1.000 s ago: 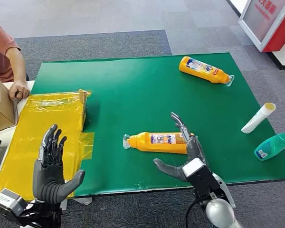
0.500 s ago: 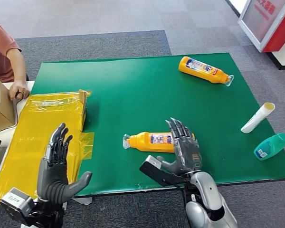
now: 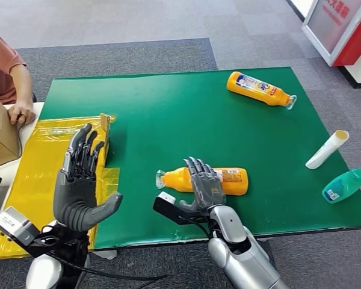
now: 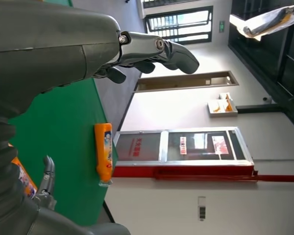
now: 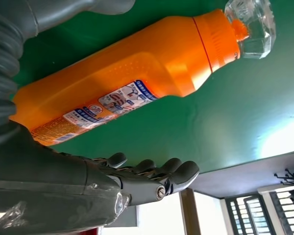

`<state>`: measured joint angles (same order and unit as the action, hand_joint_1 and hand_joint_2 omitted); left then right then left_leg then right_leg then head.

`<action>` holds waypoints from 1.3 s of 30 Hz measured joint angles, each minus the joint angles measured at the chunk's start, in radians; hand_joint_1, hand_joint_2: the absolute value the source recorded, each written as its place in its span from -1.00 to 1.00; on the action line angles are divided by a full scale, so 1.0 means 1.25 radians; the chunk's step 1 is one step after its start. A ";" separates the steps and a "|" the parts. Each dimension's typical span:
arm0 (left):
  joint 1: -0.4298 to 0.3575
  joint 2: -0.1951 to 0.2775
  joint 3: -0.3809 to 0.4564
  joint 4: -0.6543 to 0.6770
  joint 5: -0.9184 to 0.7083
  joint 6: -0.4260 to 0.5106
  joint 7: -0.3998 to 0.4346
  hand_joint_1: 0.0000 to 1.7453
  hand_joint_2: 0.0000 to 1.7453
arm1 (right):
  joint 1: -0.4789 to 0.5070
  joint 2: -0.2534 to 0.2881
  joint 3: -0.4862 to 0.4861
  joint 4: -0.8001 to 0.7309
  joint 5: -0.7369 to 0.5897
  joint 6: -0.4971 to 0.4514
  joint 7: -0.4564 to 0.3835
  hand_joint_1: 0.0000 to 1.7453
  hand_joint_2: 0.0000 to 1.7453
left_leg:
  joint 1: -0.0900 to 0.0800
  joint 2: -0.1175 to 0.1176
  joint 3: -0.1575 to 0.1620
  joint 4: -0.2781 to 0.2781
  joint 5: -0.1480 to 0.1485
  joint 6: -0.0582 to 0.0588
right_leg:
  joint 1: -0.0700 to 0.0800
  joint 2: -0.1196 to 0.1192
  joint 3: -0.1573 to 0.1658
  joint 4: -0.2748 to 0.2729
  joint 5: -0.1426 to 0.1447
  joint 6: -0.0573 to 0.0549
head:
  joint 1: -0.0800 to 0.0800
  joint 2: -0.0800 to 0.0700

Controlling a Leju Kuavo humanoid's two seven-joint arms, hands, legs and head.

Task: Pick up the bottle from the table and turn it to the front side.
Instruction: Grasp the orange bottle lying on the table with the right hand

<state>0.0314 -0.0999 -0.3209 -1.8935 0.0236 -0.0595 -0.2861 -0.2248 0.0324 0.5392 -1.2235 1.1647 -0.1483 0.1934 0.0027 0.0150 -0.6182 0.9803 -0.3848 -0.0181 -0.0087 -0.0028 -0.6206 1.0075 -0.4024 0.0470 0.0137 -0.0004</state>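
Bottle: orange bottle [image 3: 228, 180] with a clear cap, lying on its side on the green mat [image 3: 169, 114], near the mat's front edge, cap pointing to the robot's left; printed label facing up. In the right wrist view [image 5: 138, 83] it lies flat on the mat, no finger around it.
Right hand: right hand [image 3: 205, 186] over the bottle's middle, palm down, fingers spread; whether it touches the bottle, cannot tell. Nothing held.
Left hand: left hand [image 3: 81, 183] raised above the yellow bag, palm facing inward, fingers apart and upright, thumb out to the side. Nothing held.
Second bottle: second orange bottle [image 3: 259, 88] on its side at the mat's far right, well apart from the first.
Tube: white tube [image 3: 327, 149] across the mat's right edge.
Teal bottle: teal bottle [image 3: 345, 185] lying near the tube, at the right edge.
Yellow bag: yellow bag [image 3: 38, 162] flat at the mat's left end.
Box: cardboard box [image 3: 0, 135] left of the bag.
Person: a person's hand [image 3: 18, 112] resting beside the box.
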 joint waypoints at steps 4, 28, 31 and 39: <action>-0.007 0.000 -0.002 0.000 0.001 0.000 0.000 -1.00 1.00 | -0.010 0.003 0.001 0.025 -0.001 0.000 0.000 -1.00 1.00 | 0.000 0.000 0.000 0.000 0.000 0.000 | 0.000 0.000 0.000 0.000 0.000 0.000 | 0.000 0.000; -0.006 0.001 -0.004 0.003 0.016 -0.020 0.005 -1.00 1.00 | -0.039 0.005 -0.032 0.075 0.081 -0.014 0.061 -1.00 1.00 | 0.000 0.000 0.000 0.000 0.000 0.000 | 0.000 0.000 0.000 0.000 0.000 0.000 | 0.000 0.000; 0.000 0.001 -0.003 0.003 0.016 -0.021 0.005 -1.00 1.00 | -0.036 0.004 -0.049 0.078 0.099 -0.015 0.080 -1.00 1.00 | 0.000 0.000 0.000 0.000 0.000 0.000 | 0.000 0.000 0.000 0.000 0.000 0.000 | 0.000 0.000; 0.017 0.002 0.009 -0.002 0.023 -0.022 -0.004 -1.00 1.00 | -0.016 -0.001 -0.105 0.082 0.147 -0.015 0.094 -1.00 1.00 | 0.000 0.000 0.000 0.000 0.000 0.000 | 0.000 0.000 0.000 0.000 0.000 0.000 | 0.000 0.000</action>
<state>0.0532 -0.0974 -0.3100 -1.8962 0.0526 -0.0869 -0.2914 -0.2447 0.0318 0.4075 -1.1208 1.3480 -0.1672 0.3109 0.0027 0.0150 -0.6184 0.9802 -0.3853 -0.0181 -0.0087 -0.0027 -0.6210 1.0074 -0.4027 0.0469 0.0137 -0.0004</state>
